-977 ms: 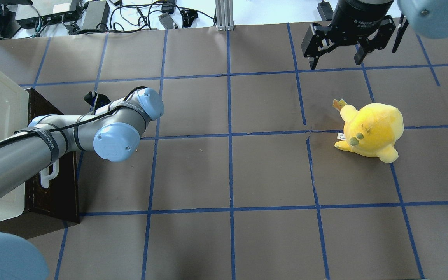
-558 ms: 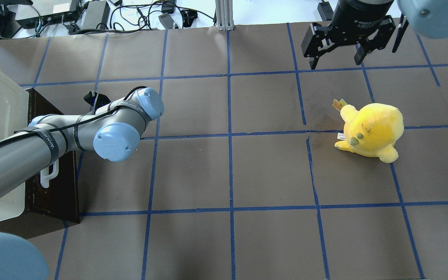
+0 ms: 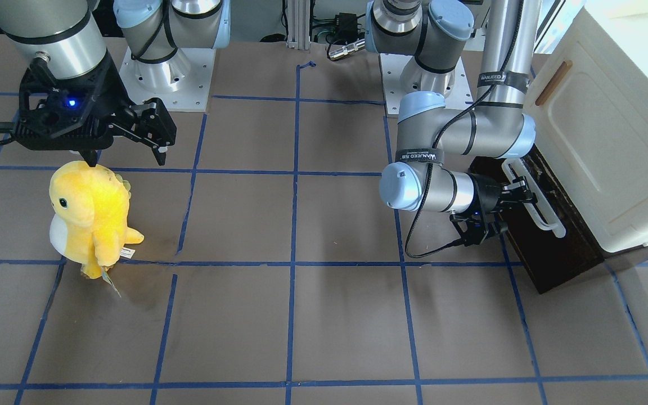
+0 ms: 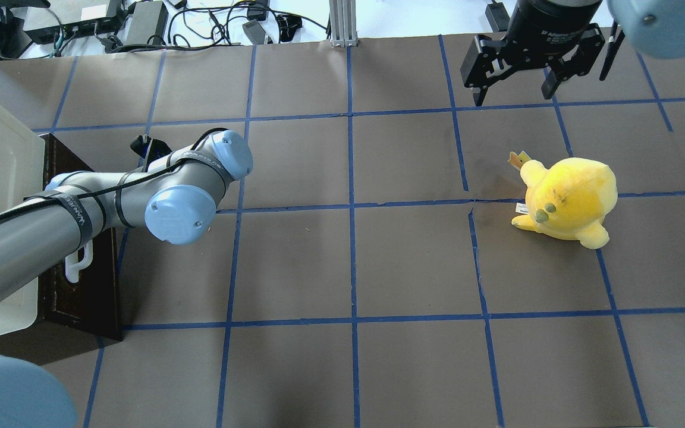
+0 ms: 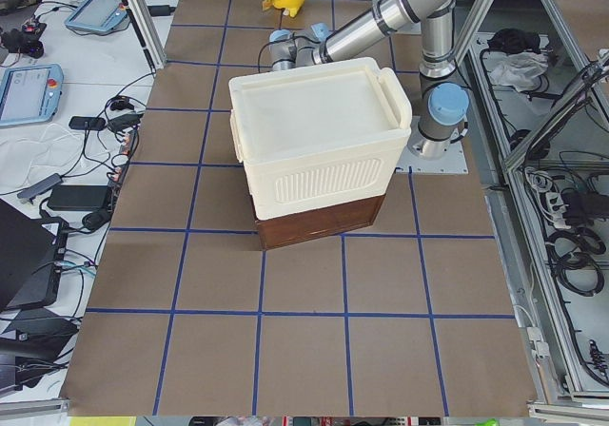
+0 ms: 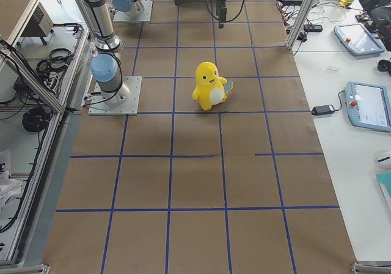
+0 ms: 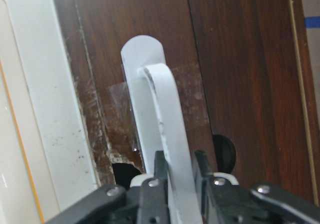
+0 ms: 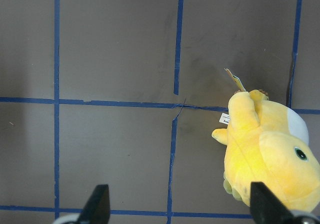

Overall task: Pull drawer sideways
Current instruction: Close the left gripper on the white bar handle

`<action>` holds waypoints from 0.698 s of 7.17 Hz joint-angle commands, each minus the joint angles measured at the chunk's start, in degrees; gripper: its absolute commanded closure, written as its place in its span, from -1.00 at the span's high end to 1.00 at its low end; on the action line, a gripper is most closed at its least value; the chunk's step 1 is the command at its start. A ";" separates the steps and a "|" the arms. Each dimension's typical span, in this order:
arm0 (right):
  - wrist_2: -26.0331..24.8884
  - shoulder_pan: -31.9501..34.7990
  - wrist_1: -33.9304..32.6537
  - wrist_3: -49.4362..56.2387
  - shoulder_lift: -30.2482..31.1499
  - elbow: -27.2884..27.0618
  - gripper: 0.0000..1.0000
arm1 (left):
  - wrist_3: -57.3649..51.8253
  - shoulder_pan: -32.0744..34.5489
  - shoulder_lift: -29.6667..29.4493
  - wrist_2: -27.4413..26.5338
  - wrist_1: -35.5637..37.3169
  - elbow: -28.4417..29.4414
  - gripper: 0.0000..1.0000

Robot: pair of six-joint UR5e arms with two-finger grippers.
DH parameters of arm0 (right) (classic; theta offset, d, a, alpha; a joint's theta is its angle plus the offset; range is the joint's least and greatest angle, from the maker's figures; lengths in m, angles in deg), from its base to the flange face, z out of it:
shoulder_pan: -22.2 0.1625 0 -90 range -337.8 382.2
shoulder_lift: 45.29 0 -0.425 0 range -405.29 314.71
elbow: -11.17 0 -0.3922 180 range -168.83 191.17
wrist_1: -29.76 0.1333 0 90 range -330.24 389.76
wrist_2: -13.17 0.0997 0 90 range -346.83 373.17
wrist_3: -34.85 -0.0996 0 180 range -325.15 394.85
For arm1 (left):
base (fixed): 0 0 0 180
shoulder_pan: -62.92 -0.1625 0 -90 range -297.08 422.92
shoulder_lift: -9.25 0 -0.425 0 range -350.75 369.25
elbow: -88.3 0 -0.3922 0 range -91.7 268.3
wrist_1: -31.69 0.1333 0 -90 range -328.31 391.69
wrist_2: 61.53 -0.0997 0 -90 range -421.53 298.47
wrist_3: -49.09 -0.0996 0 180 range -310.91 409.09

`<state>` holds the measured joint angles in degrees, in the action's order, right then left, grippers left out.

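The drawer's dark brown front sits low under a cream cabinet, at the table's left end in the overhead view. Its long white bar handle runs along the front. My left gripper is shut on this handle; the left wrist view shows the fingers clamped on both sides of the white bar. In the overhead view my forearm hides that gripper, and only the handle's end shows. My right gripper is open and empty, high over the table's far right.
A yellow plush toy stands on the right half of the table, below the right gripper, and shows in the right wrist view. The brown table cover has blue tape grid lines. Cables and boxes lie beyond the far edge.
My left arm's elbow and wrist have shifted slightly to the right and away from the cabinet, and the handle's end has moved a little with them. The right arm and the toy have not moved.
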<state>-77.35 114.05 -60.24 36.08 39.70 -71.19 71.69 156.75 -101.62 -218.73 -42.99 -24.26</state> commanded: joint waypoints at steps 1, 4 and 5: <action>0.00 0.00 0.00 0.00 0.00 0.00 1.00 | -0.10 0.22 -0.31 0.05 0.23 0.15 -0.67; 0.00 0.00 0.00 0.00 0.00 0.00 1.00 | -1.66 2.76 -0.57 0.58 0.58 1.11 -0.76; 0.00 0.00 0.00 0.00 0.00 0.00 1.00 | -3.07 3.55 -0.57 0.67 0.67 1.90 -0.76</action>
<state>-77.35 114.05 -60.24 36.08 39.70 -71.19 70.16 159.26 -102.18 -218.14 -42.41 -23.23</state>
